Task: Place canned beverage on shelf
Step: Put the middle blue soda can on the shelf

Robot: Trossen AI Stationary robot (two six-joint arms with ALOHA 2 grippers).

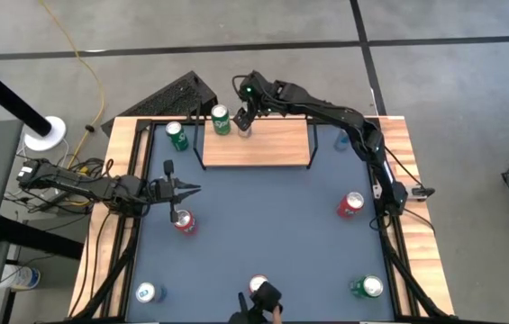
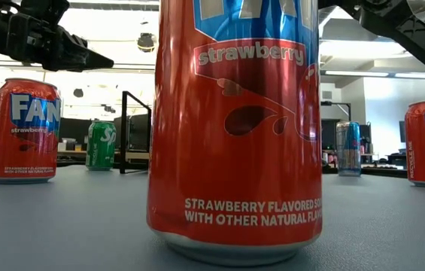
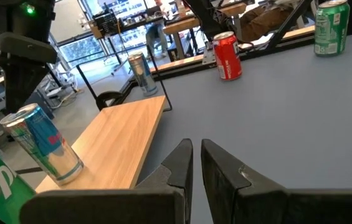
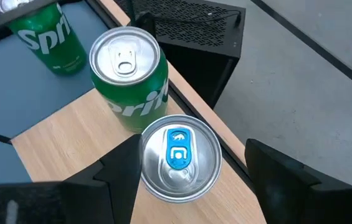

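Observation:
The light-wood shelf (image 1: 256, 144) stands at the table's far side. On its far left corner a green Sprite can (image 1: 221, 120) and a slim silver can with a blue tab (image 4: 179, 158) stand upright side by side. My right gripper (image 4: 191, 171) is open, pointing down, with one finger on each side of the slim can's top. My left gripper (image 1: 191, 189) is shut and empty above the table's left part, next to a red can (image 1: 183, 220). The left wrist view also shows the shelf (image 3: 119, 134) and the slim can (image 3: 42, 146). My right gripper comes at the slim can from above. One finger (image 4: 123, 171) stands close against the can's rim, and I cannot tell whether it touches. The other finger (image 4: 281, 177) is well clear of it. The can stands upright on the shelf board.
A second green can (image 1: 177, 135) stands on the table left of the shelf. More cans stand around: blue (image 1: 341, 139), red (image 1: 351, 204), green (image 1: 368, 287), blue (image 1: 147, 292), and a red one (image 2: 235, 128) right before the low camera. The table's middle (image 1: 263, 216) is bare.

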